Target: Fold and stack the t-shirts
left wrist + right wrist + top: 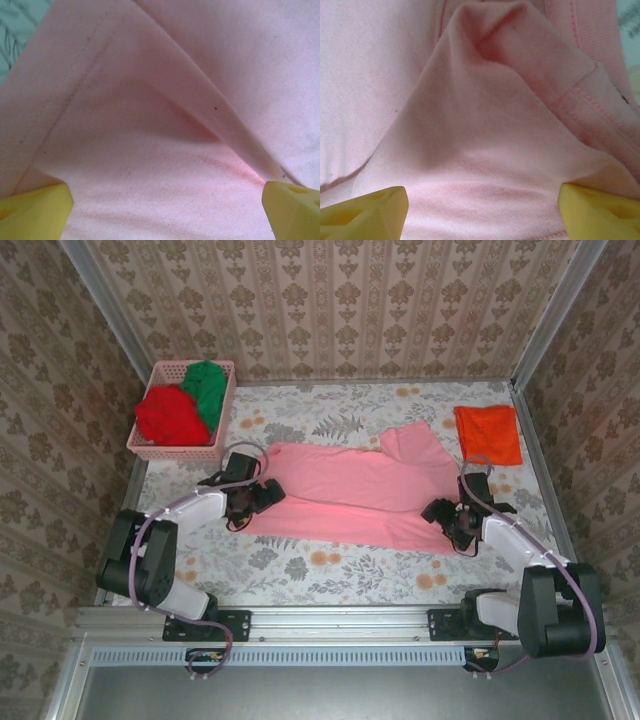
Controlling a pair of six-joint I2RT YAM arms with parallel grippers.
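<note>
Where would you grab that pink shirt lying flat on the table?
At its two ends, from above: the pink t-shirt lies spread flat sideways, and the raised folds by the left claw and right claw give something to pinch.

Light pink t-shirt (350, 495) — spread flat, centre of frame, on the floral table (320, 575). Left gripper (262, 498) at its left edge, right gripper (440, 515) at its lower right corner. Orange t-shirt (488, 433), folded square, upper right. Pink basket (170, 452), upper left — red t-shirt (168, 417) and green t-shirt (208, 388) inside.

Bright, even overhead light, faint soft shadows, slight close-range blur in both wrist views.
</note>
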